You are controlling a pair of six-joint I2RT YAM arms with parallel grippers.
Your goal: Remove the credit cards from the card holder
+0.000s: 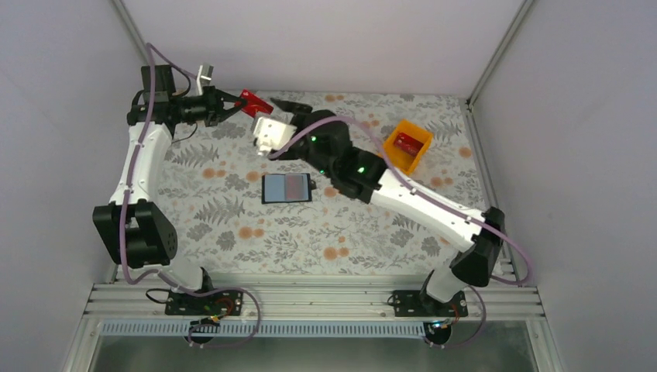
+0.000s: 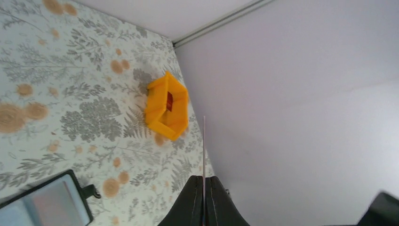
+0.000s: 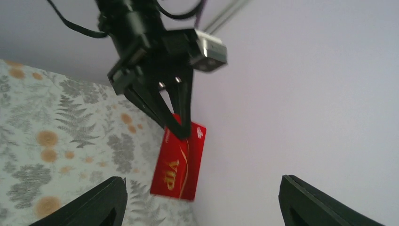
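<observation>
Right wrist — red credit card (image 3: 179, 167) aloft, edge in left gripper (image 3: 181, 132)

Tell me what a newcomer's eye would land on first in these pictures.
First is the thin red rectangular card, pinched in mid-air by the left gripper above the far side of the floral table. The right gripper faces it, wide open. Next come the bright orange plastic bin at the far right, with another red card inside, and the flat black wallet lying open mid-table.
</observation>
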